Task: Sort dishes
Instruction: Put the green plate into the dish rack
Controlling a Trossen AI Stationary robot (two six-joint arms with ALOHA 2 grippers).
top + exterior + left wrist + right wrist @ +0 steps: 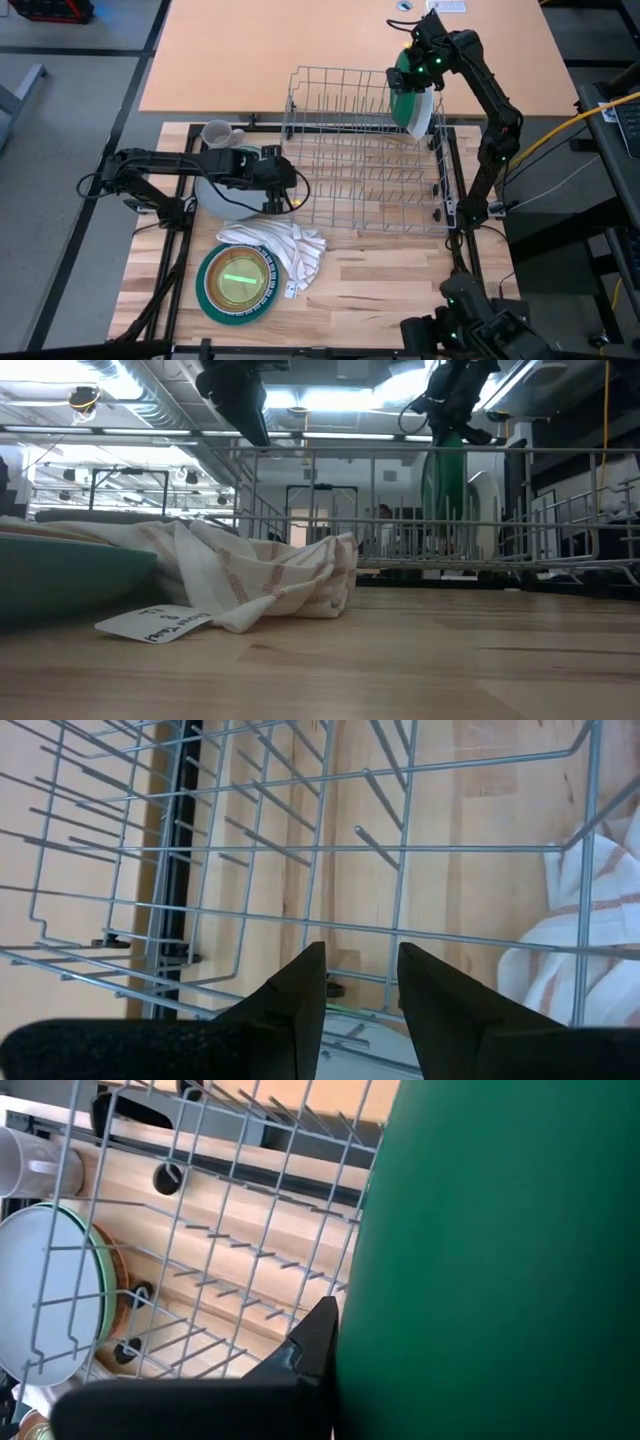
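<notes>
The cloth's (pixel 230 575) paper tag (pixel 155 623) is showing handwriting too small to read. The right gripper (pixel 418 72), jaws clamped on it, is holding a green plate (pixel 415 105) on edge over the rack's (pixel 365 150) far right corner. The left gripper (pixel 290 180), jaws slightly parted and holding nothing, is hovering over stacked plates (pixel 225 200) at the rack's left side.

Your large green plate (pixel 412 100) stands on edge at the rack's far right corner. The grey mug (pixel 217 133) sits beside stacked pale plates (pixel 222 203); a teal plate (pixel 237 284) lies nearer.
</notes>
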